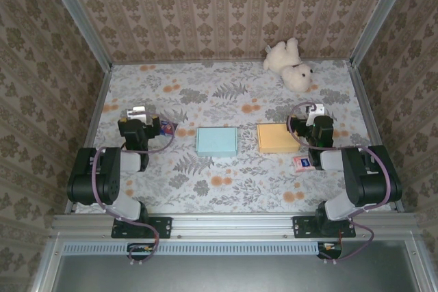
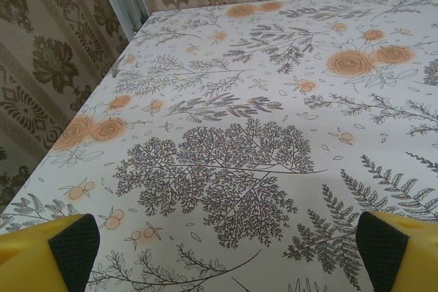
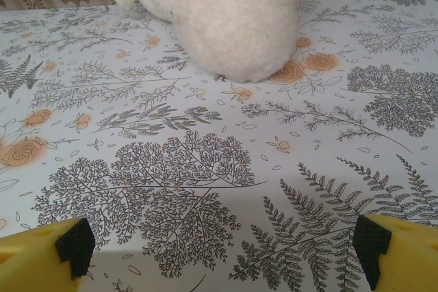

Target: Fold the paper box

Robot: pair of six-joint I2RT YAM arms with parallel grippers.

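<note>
Two flat paper boxes lie on the floral table: a light blue one (image 1: pixel 216 141) in the middle and a yellow one (image 1: pixel 277 137) to its right. My left gripper (image 1: pixel 139 112) rests at the table's left, well left of the blue box. In its wrist view the left gripper (image 2: pixel 226 244) stands open over bare cloth, its yellow fingers (image 2: pixel 48 251) at the lower corners. My right gripper (image 1: pixel 315 110) sits just right of the yellow box. The right gripper (image 3: pixel 222 244) is open too, nothing between its fingers (image 3: pixel 393 254).
A white plush bear (image 1: pixel 291 65) lies at the back right, straight ahead of the right gripper (image 3: pixel 219 18). A small card (image 1: pixel 166 128) lies beside the left arm and another card (image 1: pixel 301 163) beside the right arm. Patterned walls (image 1: pixel 226 5) enclose the table.
</note>
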